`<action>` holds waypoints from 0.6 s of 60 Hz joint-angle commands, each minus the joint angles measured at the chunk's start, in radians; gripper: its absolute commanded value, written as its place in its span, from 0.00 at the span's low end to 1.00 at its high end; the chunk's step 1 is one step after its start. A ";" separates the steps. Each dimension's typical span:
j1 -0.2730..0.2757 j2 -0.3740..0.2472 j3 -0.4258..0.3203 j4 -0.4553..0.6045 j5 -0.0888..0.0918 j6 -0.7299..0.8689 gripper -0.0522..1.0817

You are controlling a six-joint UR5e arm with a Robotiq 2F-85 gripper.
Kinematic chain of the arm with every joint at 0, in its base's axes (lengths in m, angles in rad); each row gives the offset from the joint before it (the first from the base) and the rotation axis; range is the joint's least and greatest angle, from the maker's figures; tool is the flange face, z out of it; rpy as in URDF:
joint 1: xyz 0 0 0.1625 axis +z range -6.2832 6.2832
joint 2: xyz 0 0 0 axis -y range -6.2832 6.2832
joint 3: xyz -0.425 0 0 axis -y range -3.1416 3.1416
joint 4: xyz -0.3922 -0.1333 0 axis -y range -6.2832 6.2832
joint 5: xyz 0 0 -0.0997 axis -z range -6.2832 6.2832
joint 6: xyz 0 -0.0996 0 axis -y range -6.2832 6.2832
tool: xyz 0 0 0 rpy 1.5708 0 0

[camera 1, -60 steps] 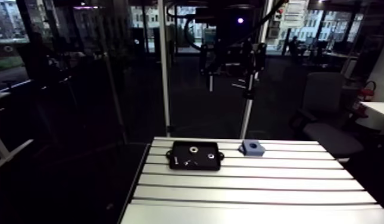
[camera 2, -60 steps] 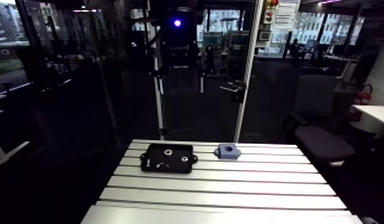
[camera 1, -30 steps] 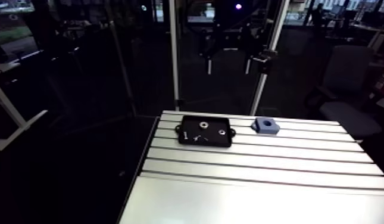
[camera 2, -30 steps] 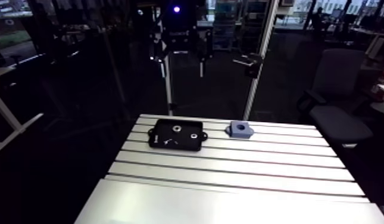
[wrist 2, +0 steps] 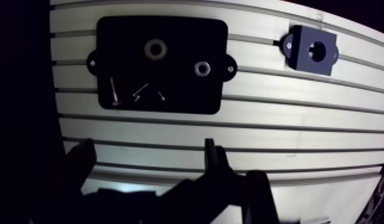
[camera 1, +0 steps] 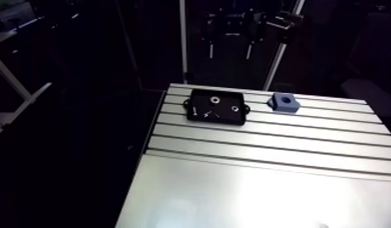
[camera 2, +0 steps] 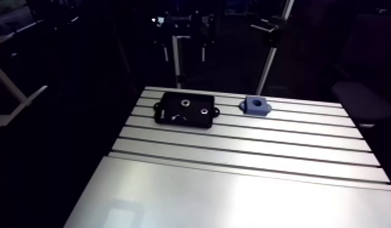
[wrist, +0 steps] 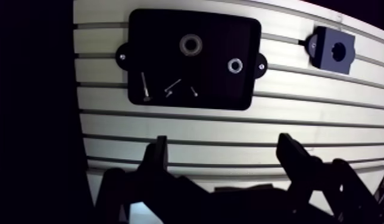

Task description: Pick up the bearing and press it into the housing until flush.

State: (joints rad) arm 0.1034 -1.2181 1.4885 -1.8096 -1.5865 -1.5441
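A black tray [wrist: 230, 36] lies on the slotted table ahead of my gripper [wrist: 224, 156]. In it is the bearing [wrist: 190, 44], a grey metal ring, with a smaller ring [wrist: 235, 65] beside it and a few screws [wrist: 145, 87]. The blue housing [wrist: 334, 50], a block with a round bore, stands on the table beside the tray and apart from it. My gripper hangs high above the table, open, with nothing between its fingers [wrist: 160, 152]. In the arm view the tray [camera 1: 203, 113] and housing [camera 1: 285, 103] sit near the table's far edge.
The slotted aluminium table [camera 1: 264, 164] stretches wide and bare on my side of the tray. A dark drop runs along the table's edge on the tray's side [camera 1: 137, 157]. Upright metal posts [camera 1: 184, 42] stand behind the far edge.
The arm view has tilted down and closer over the table, so the camera has moved. The tray, bearing and housing have kept their places on the table.
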 commanded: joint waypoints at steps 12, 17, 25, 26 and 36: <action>0.009 0.129 -0.024 -0.118 0.018 0.028 0.05; 0.009 0.140 -0.024 -0.121 0.017 0.029 0.05; 0.007 0.158 -0.029 -0.125 0.017 0.029 0.05; 0.008 0.163 -0.032 -0.129 0.015 0.029 0.05; 0.009 0.176 -0.029 -0.136 0.016 0.031 0.05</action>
State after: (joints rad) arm 0.1114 -1.0630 1.4600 -1.9351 -1.5703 -1.5155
